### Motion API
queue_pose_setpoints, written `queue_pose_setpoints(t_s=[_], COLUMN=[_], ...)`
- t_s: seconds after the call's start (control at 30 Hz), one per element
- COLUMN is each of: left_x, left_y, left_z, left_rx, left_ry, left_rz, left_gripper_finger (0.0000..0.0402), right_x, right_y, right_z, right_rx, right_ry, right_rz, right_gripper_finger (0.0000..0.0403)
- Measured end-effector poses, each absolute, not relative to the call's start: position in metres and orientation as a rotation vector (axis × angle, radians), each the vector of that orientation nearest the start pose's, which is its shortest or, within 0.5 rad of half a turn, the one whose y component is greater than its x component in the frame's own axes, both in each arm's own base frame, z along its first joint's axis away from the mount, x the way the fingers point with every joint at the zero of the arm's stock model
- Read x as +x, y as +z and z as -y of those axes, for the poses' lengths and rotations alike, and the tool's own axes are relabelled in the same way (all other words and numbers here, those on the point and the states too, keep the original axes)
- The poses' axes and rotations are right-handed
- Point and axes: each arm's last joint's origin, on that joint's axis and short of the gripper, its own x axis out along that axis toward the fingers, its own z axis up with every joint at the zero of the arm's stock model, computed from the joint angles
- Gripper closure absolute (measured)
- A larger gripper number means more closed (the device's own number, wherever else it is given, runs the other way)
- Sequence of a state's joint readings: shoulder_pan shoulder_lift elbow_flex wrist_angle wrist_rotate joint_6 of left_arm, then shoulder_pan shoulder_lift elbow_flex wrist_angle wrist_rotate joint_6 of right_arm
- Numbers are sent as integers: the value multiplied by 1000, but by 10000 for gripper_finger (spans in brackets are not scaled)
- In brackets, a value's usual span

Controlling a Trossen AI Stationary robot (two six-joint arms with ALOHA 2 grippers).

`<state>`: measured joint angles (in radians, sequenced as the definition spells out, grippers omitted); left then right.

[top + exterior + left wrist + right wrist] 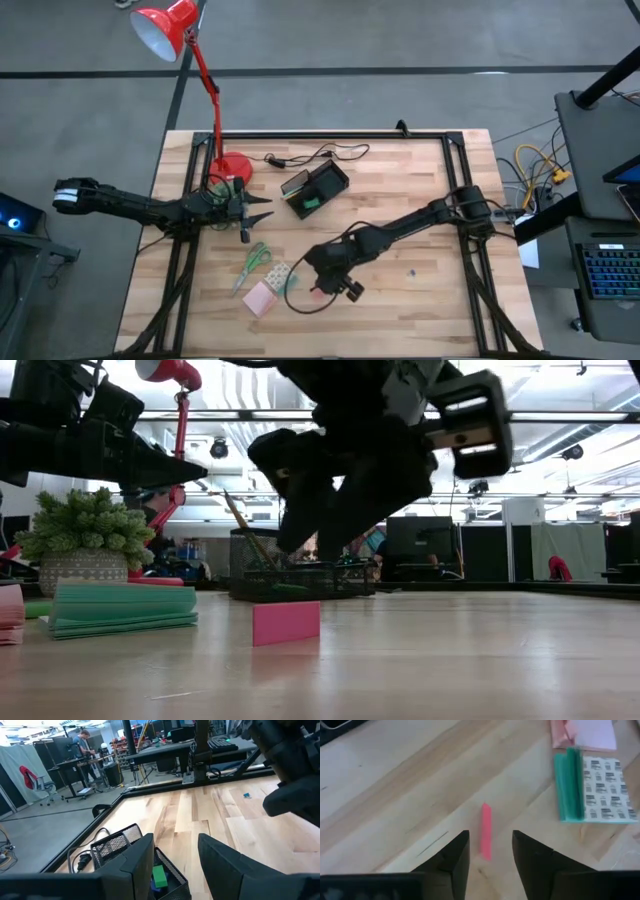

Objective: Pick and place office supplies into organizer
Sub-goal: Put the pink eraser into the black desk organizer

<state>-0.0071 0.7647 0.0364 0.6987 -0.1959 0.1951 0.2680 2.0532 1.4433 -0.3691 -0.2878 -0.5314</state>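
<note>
Overhead, the wooden table fills most of the high view, framed by black rails. The red desk lamp rises from its round base at the table's far left part, head leaning out beyond the edge. A black cable lies near the far edge beside the lamp base.

Right arm reaches in from the right side toward the near middle. The right gripper hangs just above the wood with its fingers parted, holding nothing; a small upright red piece stands on the table in line with the gap between them, not touched. In the low view that piece stands on edge under the dark gripper mass.

Left arm comes in from the left. The left gripper hovers near the lamp base, fingers apart and empty, pointed toward the organizer.

Organizer: black mesh box, far-middle of table, tilted; a green item sits inside one compartment.

Scissors, green-handled, lie flat left of the near middle. The green-white patterned block lies just beside the pink sticky-note pad, both near the red piece. A tiny dark speck sits well apart, toward the right.
</note>
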Motion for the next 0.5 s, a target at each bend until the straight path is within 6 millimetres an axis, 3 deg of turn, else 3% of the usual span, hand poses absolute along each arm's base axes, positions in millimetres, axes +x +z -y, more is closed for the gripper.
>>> queue_pose_setpoints(t_s=[0.27, 0.5], left_x=[148, 148], left_y=[165, 165], left_z=[-5, -5], left_rx=[197, 198], left_ry=[185, 185], left_rz=[-47, -48], left_gripper_finger=[259, 259], right_x=[419, 420], right_y=[153, 145], right_z=[-124, -122], right_rx=[-453, -428], right_ry=[762, 751], right_rz=[-829, -854], right_gripper_finger=[217, 214])
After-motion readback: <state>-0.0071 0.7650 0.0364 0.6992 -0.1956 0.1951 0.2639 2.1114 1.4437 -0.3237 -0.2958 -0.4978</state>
